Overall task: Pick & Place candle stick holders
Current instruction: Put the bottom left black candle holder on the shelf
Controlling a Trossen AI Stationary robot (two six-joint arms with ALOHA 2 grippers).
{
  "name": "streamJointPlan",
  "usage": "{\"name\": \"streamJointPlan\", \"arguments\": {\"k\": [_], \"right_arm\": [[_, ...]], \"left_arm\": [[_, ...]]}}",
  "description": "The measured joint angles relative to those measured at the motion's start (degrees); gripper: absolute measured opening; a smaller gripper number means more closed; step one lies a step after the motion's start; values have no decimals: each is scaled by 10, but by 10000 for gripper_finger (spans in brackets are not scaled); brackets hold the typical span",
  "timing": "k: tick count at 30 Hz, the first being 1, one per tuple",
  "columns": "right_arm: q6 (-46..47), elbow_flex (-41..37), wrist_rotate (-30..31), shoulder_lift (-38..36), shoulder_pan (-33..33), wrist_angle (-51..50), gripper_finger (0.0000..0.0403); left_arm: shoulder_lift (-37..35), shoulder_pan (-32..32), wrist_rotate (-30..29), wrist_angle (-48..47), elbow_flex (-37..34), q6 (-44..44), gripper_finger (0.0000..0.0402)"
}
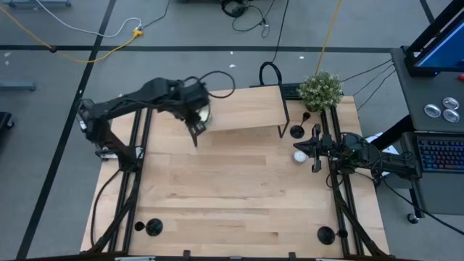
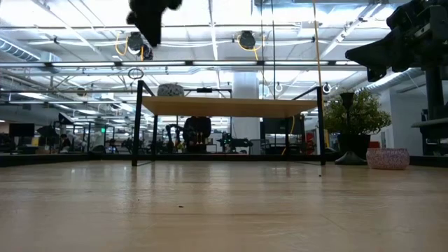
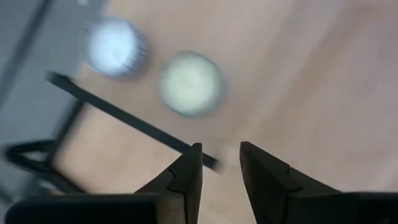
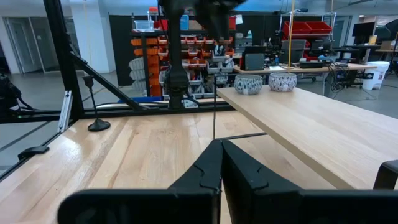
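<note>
Three matte-black candle stick holders stand on their disc bases on the wooden table: one at the near left (image 1: 154, 227), one at the near right (image 1: 325, 234), and one by the right leg of the raised shelf (image 1: 297, 132). The right wrist view also shows a holder (image 4: 98, 124). My left gripper (image 1: 197, 133) hovers open and empty above the shelf's left end (image 3: 221, 163), over two round tealights (image 3: 189, 84). My right gripper (image 1: 314, 148) is shut and empty (image 4: 221, 152) at the table's right side, pointing toward the left edge, above a white tealight (image 1: 299, 156).
A low wooden shelf on thin black legs (image 1: 243, 109) stands at the far middle of the table. A potted plant (image 1: 321, 90) stands at the far right corner. The middle of the table (image 1: 232, 188) is bare wood. Black frame rails run along both sides.
</note>
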Motion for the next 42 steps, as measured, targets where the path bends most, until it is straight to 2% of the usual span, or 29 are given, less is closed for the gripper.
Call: {"name": "streamJointPlan", "arguments": {"k": [6,14,24,30,38,42], "right_arm": [[0,0,0,0,0,0,0],[0,0,0,0,0,0,0],[0,0,0,0,0,0,0],[0,0,0,0,0,0,0],[0,0,0,0,0,0,0],[0,0,0,0,0,0,0]], "left_arm": [[-59,-66,69,-28,0,-144,115],[-87,-159,129,-49,0,-318,115],[-79,-279,113,-48,-6,-440,115],[-80,-350,118,-51,-64,-508,115],[-80,-450,220,-49,-140,-634,115],[-80,-506,245,-48,-158,-692,115]]}}
